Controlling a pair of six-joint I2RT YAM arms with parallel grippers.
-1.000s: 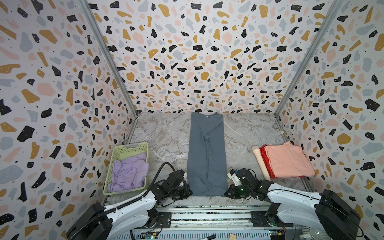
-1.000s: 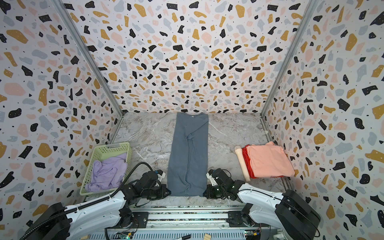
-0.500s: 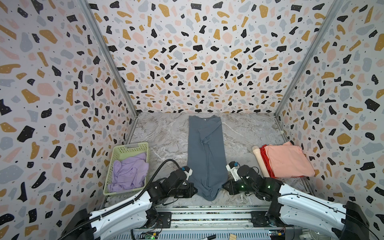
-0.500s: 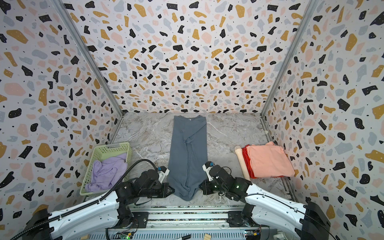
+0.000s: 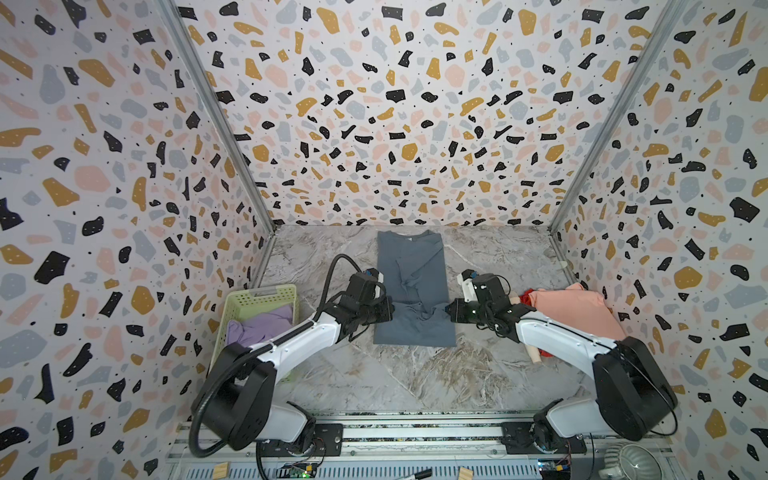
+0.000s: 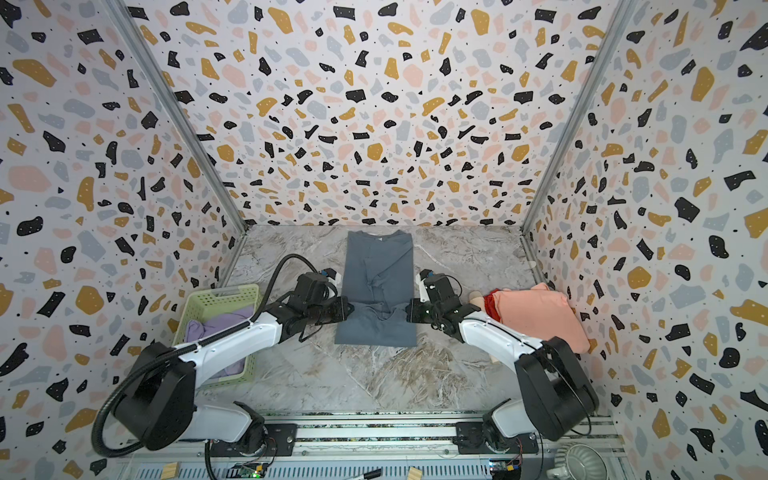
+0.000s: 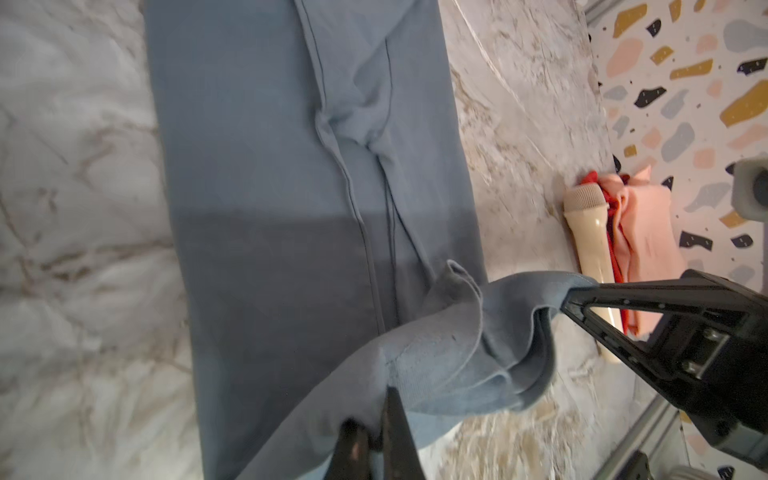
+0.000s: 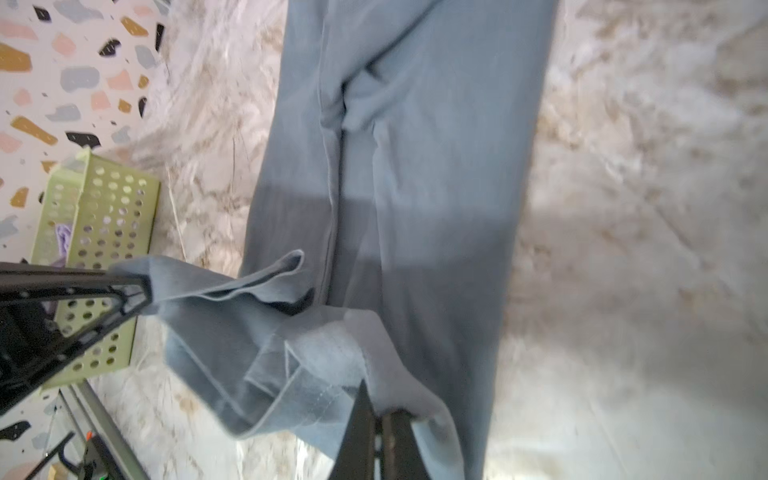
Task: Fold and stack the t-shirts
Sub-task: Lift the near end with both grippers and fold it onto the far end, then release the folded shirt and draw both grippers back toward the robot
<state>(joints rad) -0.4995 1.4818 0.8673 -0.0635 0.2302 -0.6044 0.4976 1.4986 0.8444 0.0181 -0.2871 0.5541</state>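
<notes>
Hem corners of the grey shirt (image 5: 411,266) are off the table (image 5: 415,382) now. A second ago both lay flat at the near edge with the grippers low beside them; since then the arms have risen and travelled toward the back wall. The left gripper (image 5: 388,309) is clamped on one corner and the right gripper (image 5: 448,311) on the other. Both wrist views show jaws pinched tight on bunched cloth, with the hem sagging between them. The shirt's far part, collar end included, lies flat as a narrow strip down the table's middle, and its near edge has drawn back from the rail. I judge this to be the lengthwise fold in mid-carry: the hem looks about halfway along the strip and has yet to reach the collar end and be laid down.

Count: four shirts.
- One grey, in hand.
- One salmon shirt (image 5: 573,309), folded on one red shirt (image 5: 527,296), stacked by the right wall.
- One lilac shirt (image 5: 262,322), crumpled in the one basket (image 5: 257,293) by the left wall.

One beige rod (image 7: 590,232) lies just beside the stack. Two grippers, both occupied.
</notes>
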